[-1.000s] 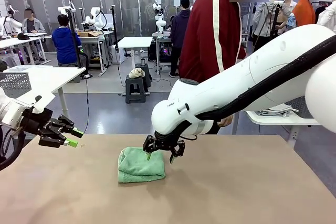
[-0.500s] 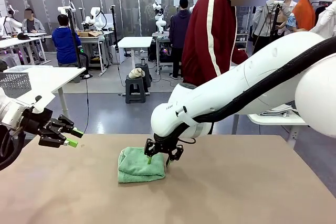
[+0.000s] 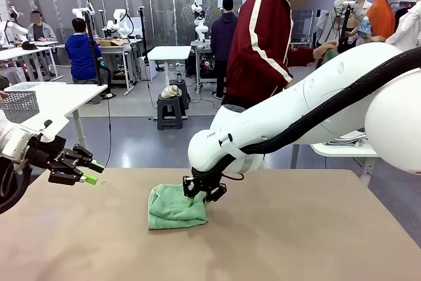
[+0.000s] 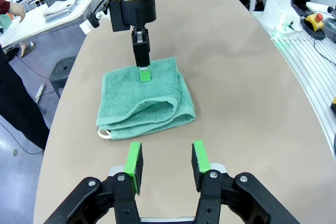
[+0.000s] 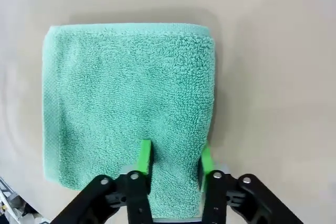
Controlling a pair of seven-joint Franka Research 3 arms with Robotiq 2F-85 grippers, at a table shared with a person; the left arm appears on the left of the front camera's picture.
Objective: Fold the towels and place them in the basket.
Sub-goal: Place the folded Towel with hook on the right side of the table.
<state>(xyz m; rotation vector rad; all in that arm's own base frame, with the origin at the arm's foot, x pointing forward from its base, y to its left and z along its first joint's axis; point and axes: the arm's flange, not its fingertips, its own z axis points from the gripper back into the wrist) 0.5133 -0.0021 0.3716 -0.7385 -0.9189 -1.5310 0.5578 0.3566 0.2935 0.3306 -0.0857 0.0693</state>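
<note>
**An open-plan robotics lab**

A white robot arm [image 3: 316,103] with a black cable loom reaches over a tan bench [image 3: 316,241], its green-padded right hand [image 3: 199,197] pinching a folded towel [image 3: 172,207]. Behind it, across a grey floor [image 3: 138,143], stand white work tables [image 3: 168,52] with people [image 3: 81,54] at them. The left wrist view shows a yellow emergency-stop button [image 4: 315,21] beside trailing cables [image 4: 323,38].

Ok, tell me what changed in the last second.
The right gripper sank onto the folded towel, and its jaws narrowed from wide open to pinch the cloth near its edge. The left gripper stayed open, hovering over the left end of the table. The towel has not moved.
</note>
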